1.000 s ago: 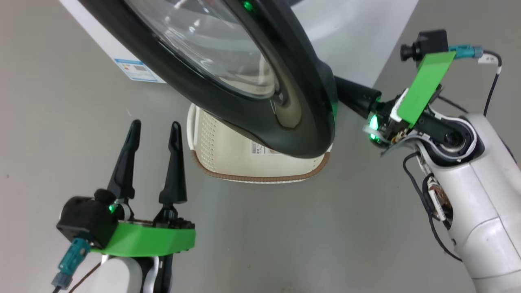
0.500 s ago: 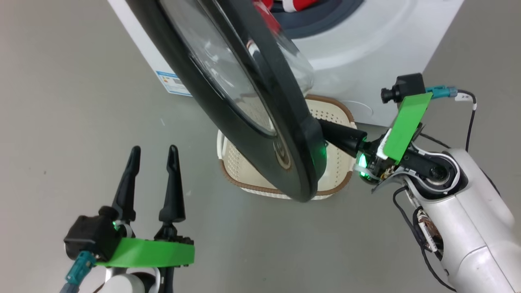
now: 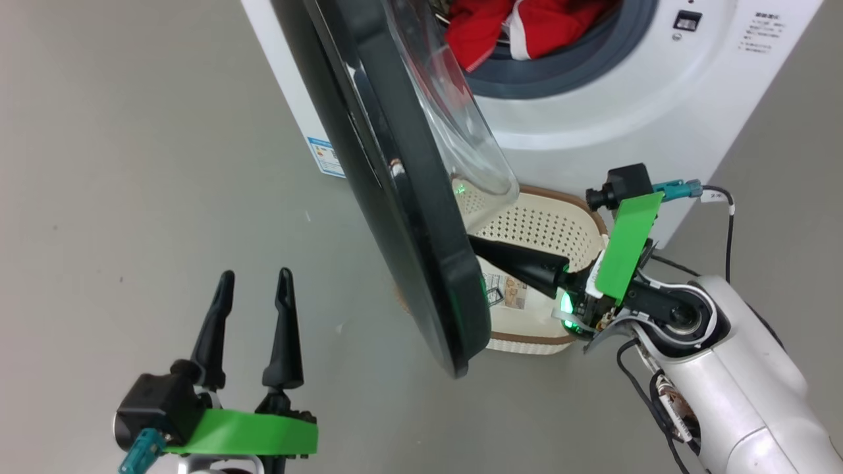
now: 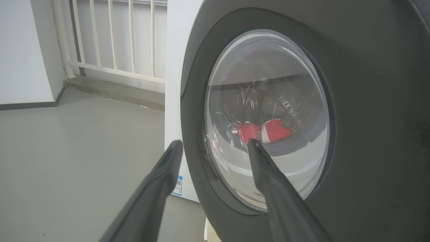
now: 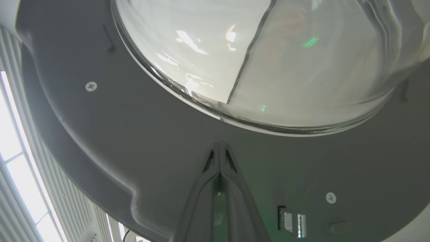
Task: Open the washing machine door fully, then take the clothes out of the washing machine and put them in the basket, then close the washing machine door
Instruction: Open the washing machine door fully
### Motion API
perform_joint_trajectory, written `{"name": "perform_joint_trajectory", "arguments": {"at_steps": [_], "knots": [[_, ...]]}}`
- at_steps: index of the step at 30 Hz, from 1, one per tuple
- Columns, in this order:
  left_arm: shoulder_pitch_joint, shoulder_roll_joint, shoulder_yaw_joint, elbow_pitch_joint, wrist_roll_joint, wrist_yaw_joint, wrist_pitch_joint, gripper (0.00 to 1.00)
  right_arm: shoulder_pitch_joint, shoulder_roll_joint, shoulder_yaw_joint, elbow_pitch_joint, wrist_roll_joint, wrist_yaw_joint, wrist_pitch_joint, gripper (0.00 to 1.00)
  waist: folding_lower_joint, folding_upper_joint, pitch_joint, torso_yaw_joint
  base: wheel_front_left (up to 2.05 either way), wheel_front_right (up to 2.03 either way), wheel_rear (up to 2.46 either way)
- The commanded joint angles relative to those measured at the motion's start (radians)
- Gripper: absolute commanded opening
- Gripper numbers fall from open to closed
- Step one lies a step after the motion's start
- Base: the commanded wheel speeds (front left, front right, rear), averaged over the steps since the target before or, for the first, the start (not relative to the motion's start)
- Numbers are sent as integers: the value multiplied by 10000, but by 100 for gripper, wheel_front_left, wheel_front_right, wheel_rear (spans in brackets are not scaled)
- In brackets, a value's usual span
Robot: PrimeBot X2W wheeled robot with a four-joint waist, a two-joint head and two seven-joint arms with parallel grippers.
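Grey floor (image 3: pixel 132 164), closed right end effector (image 5: pixel 220 147) against washing machine door (image 3: pixel 395 197)

The door (image 3: pixel 408 217) stands part open, seen nearly edge-on, its glass bowl (image 3: pixel 461 131) bulging toward the washer (image 3: pixel 593 125). Red clothes (image 3: pixel 520 29) with white trim lie in the drum mouth, ringed by the grey gasket (image 3: pixel 566 66). A blue sticker (image 3: pixel 326 157) sits on the washer's side. The basket (image 3: pixel 546 224) stands on the floor (image 3: pixel 132 164) just before the washer, partly hidden by the door, a paper label (image 3: pixel 510 289) on its bottom. The right tool (image 3: pixel 487 249), fingers pressed together, reaches over the basket with its tip at the door's inner face near the lower rim. The left tool (image 3: pixel 255 276) hovers at lower left, fingers spread, apart from the door.
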Motion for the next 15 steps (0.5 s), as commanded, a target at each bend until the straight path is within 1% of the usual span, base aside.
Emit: {"name": "perform_joint_trajectory", "arguments": {"at_steps": [1,15], "knots": [[72,166,284,-170,-66,52,-78,100,158,296,248,-263,116,52,92,0,0,0,-276,305,0,0,0],[433,166,173,100,-61,8,-78,100,501,451,789,-111,333,52,41,0,0,0,-850,1107,0,0,0]]}}
